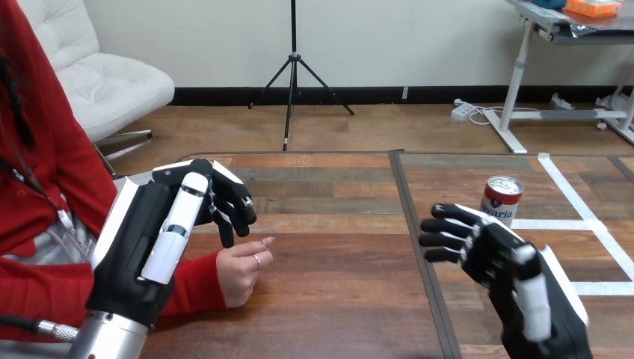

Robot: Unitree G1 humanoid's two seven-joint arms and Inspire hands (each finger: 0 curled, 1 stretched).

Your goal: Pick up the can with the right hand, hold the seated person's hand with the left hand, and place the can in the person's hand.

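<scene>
Spread wide, the right robot hand (pixel 486 250) had to wrap squarely round the upright red-and-white metal can (pixel 502 200) near the tabletop's (pixel 336 299) far edge.

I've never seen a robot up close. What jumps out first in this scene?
Two black-and-white robot hands stand out. The left hand hangs over the person's hand, which rests on the table at the view's left. The right hand is open at lower right. Just beyond it, a red-and-white can stands upright, untouched.
</scene>
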